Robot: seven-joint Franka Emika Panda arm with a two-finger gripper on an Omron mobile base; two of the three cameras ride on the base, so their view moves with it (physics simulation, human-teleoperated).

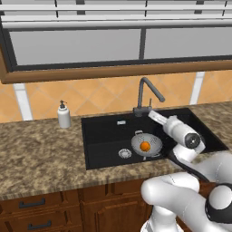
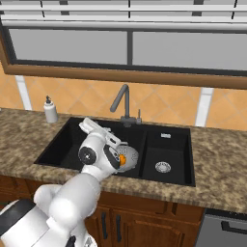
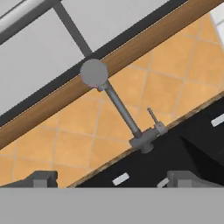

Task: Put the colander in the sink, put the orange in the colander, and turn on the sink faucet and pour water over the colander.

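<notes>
The counter [image 1: 41, 149] of speckled brown stone runs wide to either side of the gripper, with an orange tiled wall [image 1: 104, 95] ahead of it and a window [image 1: 77, 45] above that. The black sink [image 1: 102, 131] lies below and around the gripper, its larger basin under the hand and its smaller basin [image 2: 166, 154] off to the right.

The colander [image 1: 146, 144] sits on the floor of the larger basin, below and just behind the gripper, close to the round silver drain [image 1: 125, 153]. The orange [image 1: 145, 146] rests inside the colander.

The faucet [image 1: 147, 93] stands at the back rim of the sink, straight ahead of the gripper and slightly above it; in the hand view its spout points toward the camera and its small lever [image 3: 152, 115] sticks up beside the base. No contact with it shows.

The gripper [image 1: 157, 117] hangs over the basin with its fingers [image 3: 186, 178] spread wide apart and nothing between them.

A white soap bottle [image 1: 64, 115] stands on the counter well to the left of the gripper.
</notes>
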